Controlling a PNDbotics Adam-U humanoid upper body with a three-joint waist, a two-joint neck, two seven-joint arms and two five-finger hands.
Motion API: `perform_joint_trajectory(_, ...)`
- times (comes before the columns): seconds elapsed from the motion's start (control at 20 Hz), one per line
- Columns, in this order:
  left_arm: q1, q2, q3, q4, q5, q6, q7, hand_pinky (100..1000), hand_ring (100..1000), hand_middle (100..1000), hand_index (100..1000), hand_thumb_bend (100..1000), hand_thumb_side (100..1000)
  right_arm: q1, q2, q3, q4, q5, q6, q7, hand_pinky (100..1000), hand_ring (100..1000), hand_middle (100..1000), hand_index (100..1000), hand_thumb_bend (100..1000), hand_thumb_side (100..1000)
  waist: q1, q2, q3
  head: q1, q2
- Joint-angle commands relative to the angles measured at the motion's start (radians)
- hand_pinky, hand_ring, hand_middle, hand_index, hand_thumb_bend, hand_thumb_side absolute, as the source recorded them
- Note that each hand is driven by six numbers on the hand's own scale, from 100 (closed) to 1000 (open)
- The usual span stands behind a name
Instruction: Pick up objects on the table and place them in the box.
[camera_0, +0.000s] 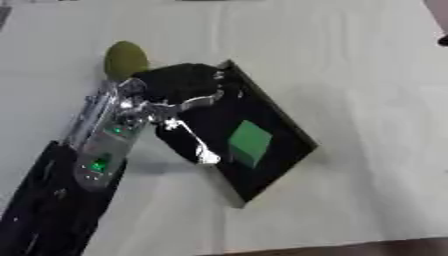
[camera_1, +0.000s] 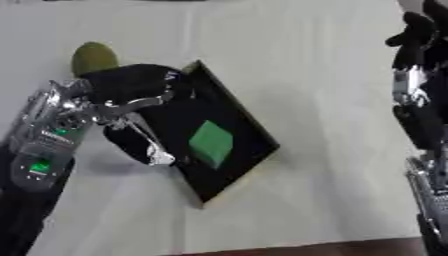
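A black shallow box (camera_0: 268, 172) lies askew in the middle of the white table. A green cube (camera_0: 250, 142) sits inside it. An olive-green round object (camera_0: 126, 60) rests on the table just beyond the box's far left corner. My left hand (camera_0: 179, 82) reaches in from the lower left and hovers over the box's left edge, right beside the olive object, fingers spread and holding nothing. One finger (camera_0: 204, 154) stretches down along the box's left side. My right hand (camera_1: 418, 37) is raised at the far right edge, fingers up and relaxed, well away from the box.
The white cloth (camera_0: 367, 90) covers the table on all sides of the box. The table's front edge (camera_0: 350, 246) runs along the bottom, with brown floor below it.
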Motion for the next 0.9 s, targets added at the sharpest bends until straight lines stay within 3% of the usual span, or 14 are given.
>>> perform_joint_trajectory(0.05, -0.022, 0.075, 0.059, -0.065, 0.024, 0.041, 0.035, 894, 861, 769, 899, 456, 290, -0.003, -0.011, -0.012, -0.015, -0.001, 0.000, -0.004, 906, 884, 561, 905, 100, 608, -0.005, -0.026, 0.002, -0.001, 0.007)
perform_joint_trajectory(0.3, -0.024, 0.179, 0.143, -0.026, 0.011, 0.111, 0.085, 890, 860, 773, 899, 473, 296, -0.001, -0.013, -0.014, -0.015, 0.000, -0.002, -0.007, 905, 883, 562, 904, 100, 606, -0.006, -0.030, 0.001, -0.006, 0.013)
perform_joint_trajectory(0.35, -0.027, 0.192, 0.160, -0.002, 0.003, 0.123, 0.093, 891, 861, 776, 900, 376, 210, -0.001, -0.014, -0.014, -0.015, 0.000, -0.003, -0.008, 905, 883, 562, 904, 100, 622, -0.008, -0.031, 0.000, -0.006, 0.015)
perform_joint_trajectory(0.4, -0.033, 0.201, 0.175, 0.027, -0.008, 0.133, 0.101, 891, 861, 778, 901, 481, 299, 0.000, -0.016, -0.014, -0.015, 0.000, -0.005, -0.009, 905, 883, 563, 903, 100, 605, -0.010, -0.033, -0.001, -0.003, 0.016)
perform_joint_trajectory(0.9, -0.073, 0.224, 0.253, 0.250, -0.121, 0.136, 0.183, 894, 869, 802, 907, 513, 293, 0.000, -0.012, -0.013, -0.015, 0.002, -0.013, -0.011, 905, 883, 561, 903, 100, 602, -0.027, -0.027, -0.014, 0.017, 0.011)
